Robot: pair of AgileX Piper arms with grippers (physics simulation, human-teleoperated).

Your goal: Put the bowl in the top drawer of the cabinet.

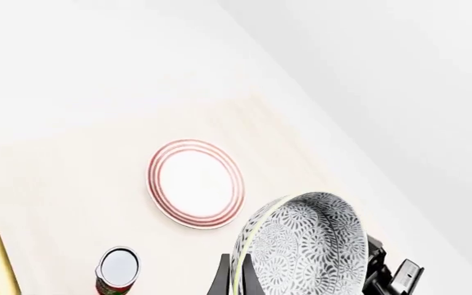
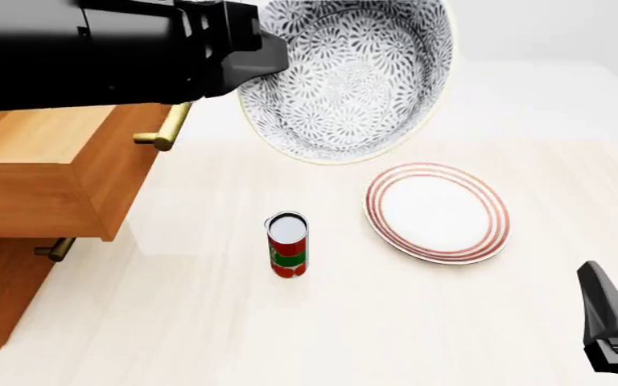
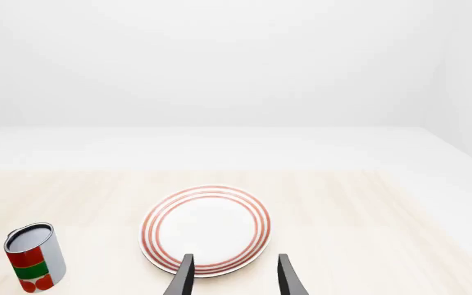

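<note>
Pale wood surface (image 2: 287, 338) in plain white room, left hand (image 1: 234, 276) clamped on bowl (image 2: 347, 76) rim, held tilted above surface right of cabinet (image 2: 30, 193), top drawer (image 2: 41, 173) pulled out, right hand (image 3: 234, 273) open, empty, near plate (image 2: 438, 211), can (image 2: 287, 244) betw. cabinet & plate.

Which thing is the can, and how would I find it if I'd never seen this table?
Start at the big orange-brown wooden cabinet on the left of the front view and look across the pale table toward the flat plate with red rings. The can stands upright between them. It is the only small, tall thing there, red and green with a silvery top.
</note>
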